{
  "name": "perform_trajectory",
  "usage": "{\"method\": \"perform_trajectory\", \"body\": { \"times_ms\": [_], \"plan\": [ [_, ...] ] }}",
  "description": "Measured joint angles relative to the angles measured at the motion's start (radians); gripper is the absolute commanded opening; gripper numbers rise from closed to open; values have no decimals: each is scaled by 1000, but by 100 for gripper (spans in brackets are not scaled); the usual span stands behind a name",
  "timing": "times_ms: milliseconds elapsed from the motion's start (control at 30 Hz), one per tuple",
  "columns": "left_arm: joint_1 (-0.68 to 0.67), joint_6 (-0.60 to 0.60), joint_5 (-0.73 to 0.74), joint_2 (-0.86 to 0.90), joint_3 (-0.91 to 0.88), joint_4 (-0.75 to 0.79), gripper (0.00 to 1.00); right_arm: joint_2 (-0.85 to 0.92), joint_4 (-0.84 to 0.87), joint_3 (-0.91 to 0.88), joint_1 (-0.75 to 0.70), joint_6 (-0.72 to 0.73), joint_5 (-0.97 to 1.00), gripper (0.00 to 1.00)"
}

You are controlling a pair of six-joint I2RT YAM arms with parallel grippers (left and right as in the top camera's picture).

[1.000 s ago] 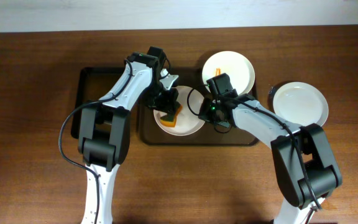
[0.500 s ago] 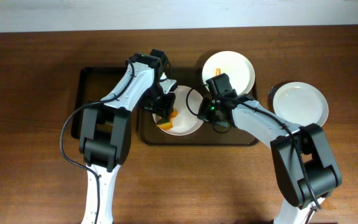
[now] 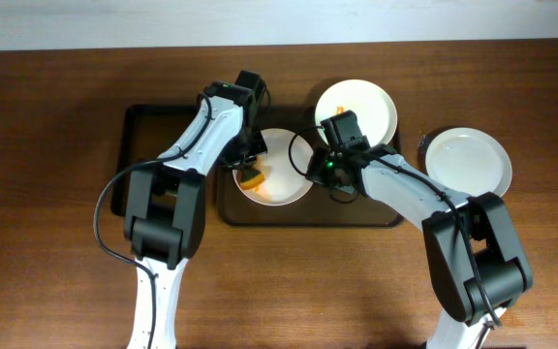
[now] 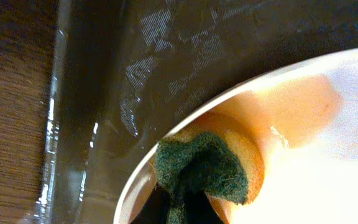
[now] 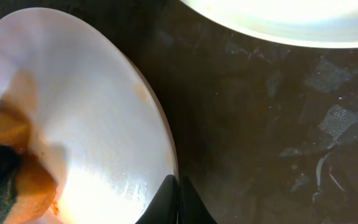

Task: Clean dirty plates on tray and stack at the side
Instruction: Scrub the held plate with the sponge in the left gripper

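Left gripper (image 3: 250, 173), shut tight on a sponge (image 4: 207, 165), presses it into the dirty plate (image 3: 284, 174) at the tray's (image 3: 381, 215) left end; right gripper (image 5: 178, 196) pinches the rim nearer the tray's middle

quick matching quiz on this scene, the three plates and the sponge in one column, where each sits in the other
1 sponge
2 front plate
3 back plate
4 right plate

A on the bare table, plain white
B resting on a plate's left side
C orange streak, at the tray's far edge
D on the tray, sponge on it

Pairs: 1-B, 2-D, 3-C, 4-A
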Motion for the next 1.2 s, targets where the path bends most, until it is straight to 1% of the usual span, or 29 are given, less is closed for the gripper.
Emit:
{"method": "perform_trajectory", "body": {
  "times_ms": [100, 167, 200, 233, 267, 300, 333, 367, 400, 500, 533, 567, 600, 667, 767, 833, 900, 1000, 1033, 1100, 1133, 1200],
  "plan": [
    [20, -46, 86, 0, 0, -8, 0, 0, 0, 0, 0, -3, 2, 4],
    [20, -153, 114, 0, -1, -55, 0, 0, 1, 0, 0, -3, 7, 4],
    [20, -203, 122, 0, -3, -61, 0, 0, 24, -1, 0, -3, 13, 6],
    [20, -240, 129, 0, -3, -64, 0, 3, 38, -2, 0, -5, 17, 16],
    [20, -261, 135, 0, -4, -66, 0, 16, 87, -2, -1, -10, 23, 23],
    [20, -272, 138, 0, -5, -68, 0, 37, 125, -2, -3, -15, 23, 27],
    [20, -280, 146, 0, -5, -68, 0, 84, 196, -2, -3, -19, 11, 22],
    [20, -286, 153, 0, -6, -68, 0, 93, 217, 7, -3, -18, 11, 11],
    [20, -288, 153, 0, -6, -68, 0, 97, 224, 7, -3, -27, 9, 4],
    [20, -294, 171, 0, -6, -86, 0, 106, 224, 7, -6, -37, -24, 4],
    [19, -317, 181, 0, -6, -116, 0, 106, 224, 7, -6, -37, -29, 4],
    [12, -365, 181, 0, -7, -148, 0, 106, 222, 7, -6, -37, -35, 4],
    [-1, -426, 174, 0, -8, -159, 0, 106, 221, 7, -6, -38, -39, 4],
    [-20, -480, 162, 0, -8, -157, 0, 106, 215, 7, -13, -37, -58, 4],
    [-24, -518, 155, 0, -8, -156, 0, 106, 200, 8, -28, -29, -97, 4],
    [-25, -544, 121, 0, -8, -138, 0, 106, 198, 8, -29, -28, -103, 4],
    [-27, -550, 77, 0, -9, -101, 0, 106, 198, 8, -29, -19, -105, 4],
    [-40, -555, -38, -2, -8, -2, 0, 106, 198, 8, -29, 5, -105, 4],
    [-42, -555, -52, -2, -8, 8, 0, 106, 198, 8, -29, 10, -105, 4],
    [-46, -537, -110, -2, -9, 65, 0, 106, 198, 10, -30, 24, -105, 4],
    [-47, -519, -121, -2, -9, 80, 0, 106, 198, 10, -30, 25, -105, 4],
    [-46, -405, -150, -2, -10, 145, 0, 106, 198, 10, -32, 29, -105, 4]
  ]
}}
